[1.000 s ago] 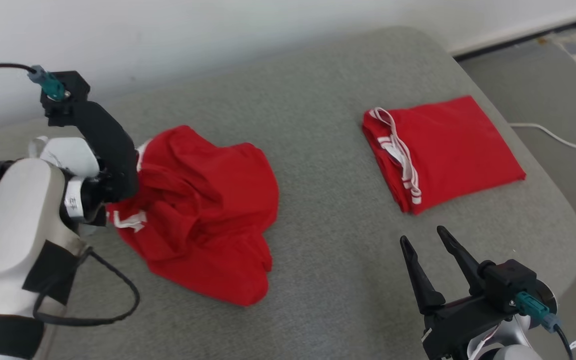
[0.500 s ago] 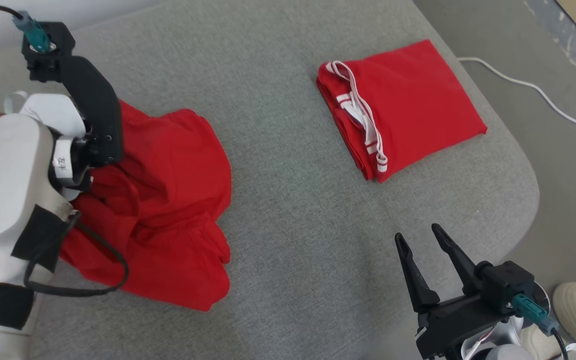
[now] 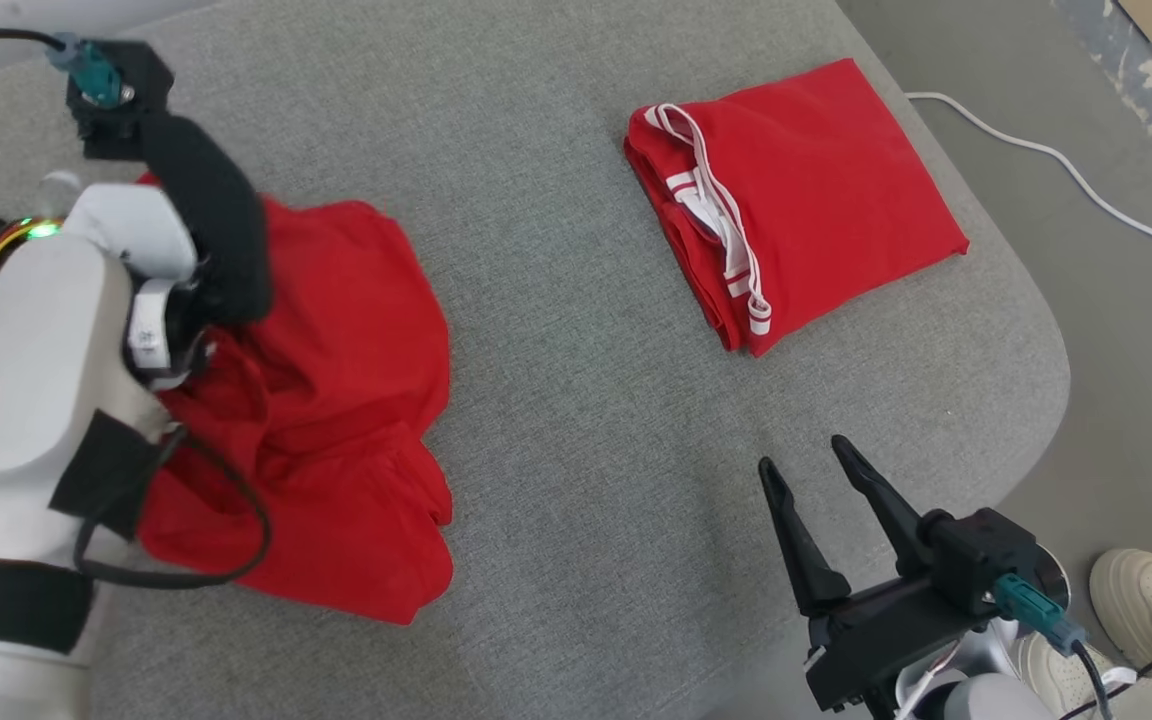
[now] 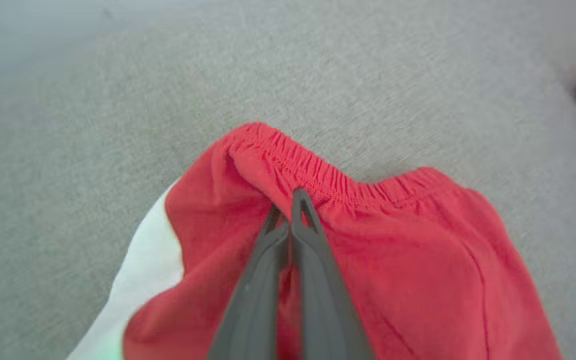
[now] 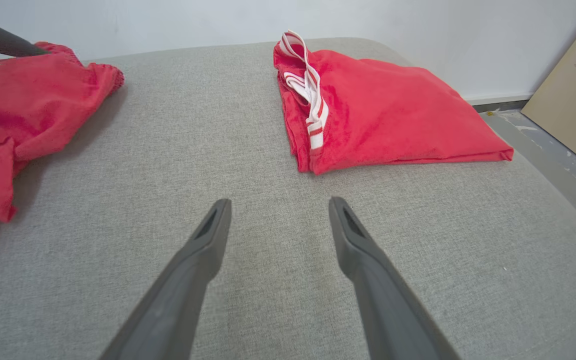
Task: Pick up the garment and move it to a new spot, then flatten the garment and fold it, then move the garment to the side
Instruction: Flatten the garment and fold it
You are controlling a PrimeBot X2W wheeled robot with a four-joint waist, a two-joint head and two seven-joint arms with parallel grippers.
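Head view: a crumpled red garment (image 3: 336, 400) lies at the left of the grey cushion (image 3: 576, 350), with the left arm (image 3: 36, 380) bent over its left side. A folded red garment (image 3: 816, 200) sits well apart at the far right. The right gripper (image 3: 804, 455) hovers over bare cushion, fingers spread and empty. A white cable (image 3: 1056, 155) and a pale shoe (image 3: 1141, 600) are on the floor

Left wrist view: the left gripper (image 4: 288, 205) is clenched on the crumpled red garment just below its elastic waistband (image 4: 318, 172)

Right wrist view: the spread fingers point between the two garments
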